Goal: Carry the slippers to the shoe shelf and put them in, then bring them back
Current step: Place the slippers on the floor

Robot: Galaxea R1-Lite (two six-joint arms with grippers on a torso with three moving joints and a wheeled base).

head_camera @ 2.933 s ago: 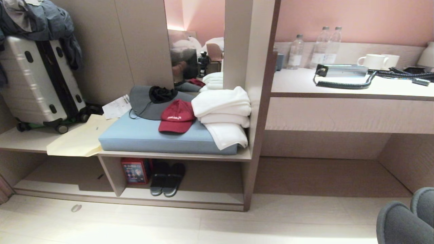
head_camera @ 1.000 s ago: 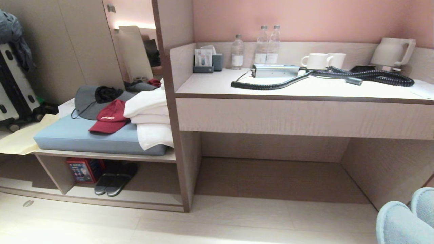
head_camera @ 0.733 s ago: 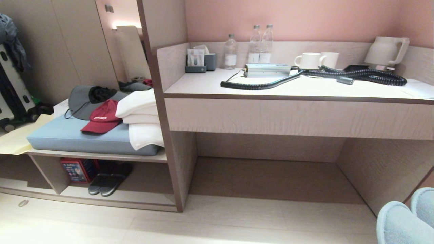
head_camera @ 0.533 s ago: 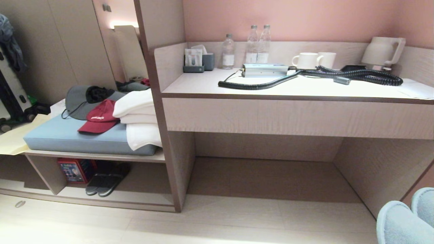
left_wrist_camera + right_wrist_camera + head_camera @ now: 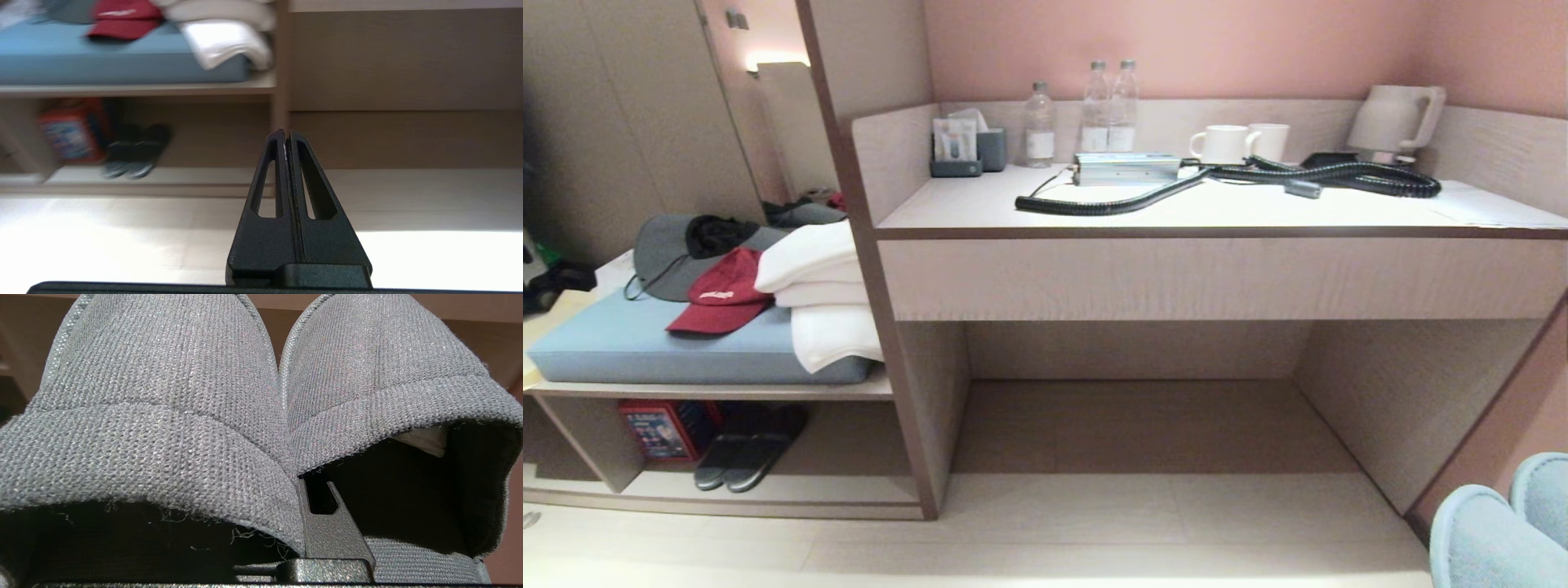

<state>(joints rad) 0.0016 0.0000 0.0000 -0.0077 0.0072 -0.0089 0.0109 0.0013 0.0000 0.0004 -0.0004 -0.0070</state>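
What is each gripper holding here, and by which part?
Right gripper: the slippers, pinched together where their inner edges meet. Left gripper: nothing, jaws shut.

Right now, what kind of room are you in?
Probably a hotel room: a counter with a kettle, two mugs and water bottles, plus folded white towels on a cushioned bench.

White lettering on the red cap (image 5: pixel 721 296) is illegible.

The wide bay (image 5: pixel 1143 425) under the counter, frame centre, gives me room; the lower-left shelf (image 5: pixel 768 486) is crowded by dark sandals (image 5: pixel 743 457) and a red box (image 5: pixel 658 429).
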